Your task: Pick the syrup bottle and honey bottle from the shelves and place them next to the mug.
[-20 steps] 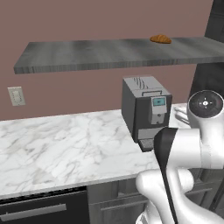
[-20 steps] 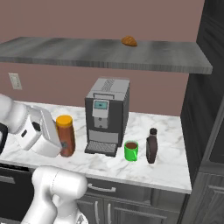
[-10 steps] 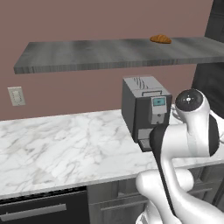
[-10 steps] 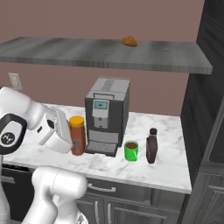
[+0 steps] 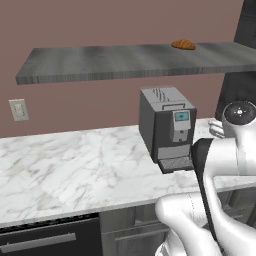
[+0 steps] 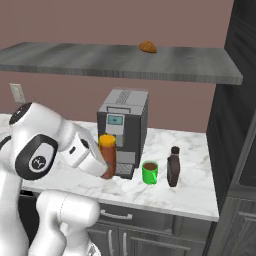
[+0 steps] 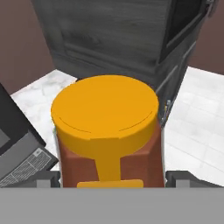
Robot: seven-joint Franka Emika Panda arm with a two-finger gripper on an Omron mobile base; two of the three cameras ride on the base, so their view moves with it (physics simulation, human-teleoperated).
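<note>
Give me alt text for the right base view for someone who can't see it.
The claw carries the honey bottle in front of a grey coffee machine, left of the mug and syrup bottle standing on the marble counter. A small pastry lies on the shelf above.

In the right base view the claw is mostly hidden behind the honey bottle and the white wrist, so how its fingers meet the bottle cannot be told there. In the hand view the bottle's lower body is cut off by the bottom edge, and its yellow cap covers most of the desk beyond. In the left base view the arm hides the right end of the desk. The small brown item on the shelves is a croissant-shaped pastry. The syrup bottle label is unreadable.
</note>
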